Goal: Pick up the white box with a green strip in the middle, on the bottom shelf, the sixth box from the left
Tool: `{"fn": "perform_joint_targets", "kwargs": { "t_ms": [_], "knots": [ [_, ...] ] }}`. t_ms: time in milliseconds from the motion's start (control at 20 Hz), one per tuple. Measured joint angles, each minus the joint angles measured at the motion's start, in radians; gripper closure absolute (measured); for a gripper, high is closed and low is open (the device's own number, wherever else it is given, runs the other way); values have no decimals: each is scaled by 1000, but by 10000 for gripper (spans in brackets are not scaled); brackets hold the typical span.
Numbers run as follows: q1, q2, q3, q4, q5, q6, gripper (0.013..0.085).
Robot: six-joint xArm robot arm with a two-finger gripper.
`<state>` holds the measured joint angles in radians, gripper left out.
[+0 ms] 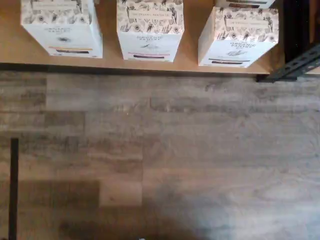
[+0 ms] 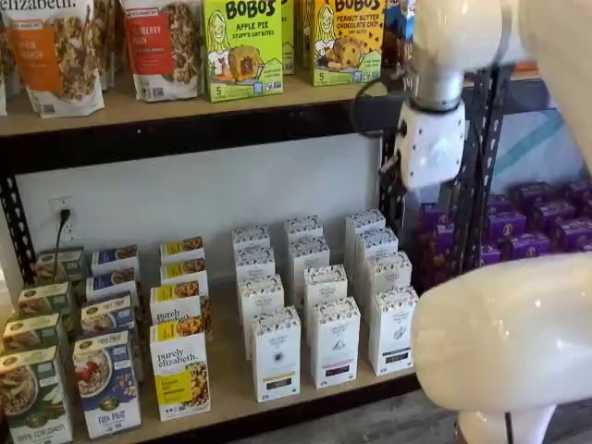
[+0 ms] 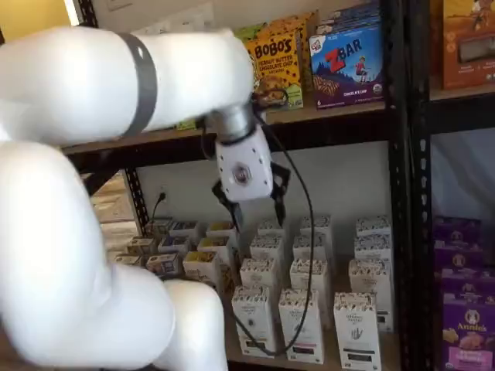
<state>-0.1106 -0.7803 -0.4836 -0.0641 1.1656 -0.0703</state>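
The white box (image 2: 393,331) stands at the right end of the front row on the bottom shelf (image 2: 227,396), beside two alike white cartons. It also shows in a shelf view (image 3: 357,332) and in the wrist view (image 1: 239,37), near the shelf's front edge (image 1: 190,64). My gripper (image 3: 255,212) hangs in front of the shelves, above the rows of white boxes and apart from them. Its two black fingers (image 3: 231,212) show a plain gap, and it holds nothing. In a shelf view only its white body (image 2: 431,143) shows.
Purely elizabeth boxes (image 2: 180,370) and green and blue cartons (image 2: 106,384) stand to the left. Bobo's boxes (image 2: 242,46) stand on the shelf above. Purple boxes (image 2: 527,227) sit right of the black upright (image 2: 476,185). Wood-look floor (image 1: 160,160) lies below.
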Motion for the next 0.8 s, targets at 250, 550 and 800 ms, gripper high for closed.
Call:
{"fn": "perform_joint_targets", "kwargs": {
  "t_ms": [250,550,800],
  "knots": [
    [-44,140,96,10,-253,-37,130],
    [-74,371,115,2,-493,-53,130],
    [-72,536,105,-18,-680,-29,130]
  ]
}}
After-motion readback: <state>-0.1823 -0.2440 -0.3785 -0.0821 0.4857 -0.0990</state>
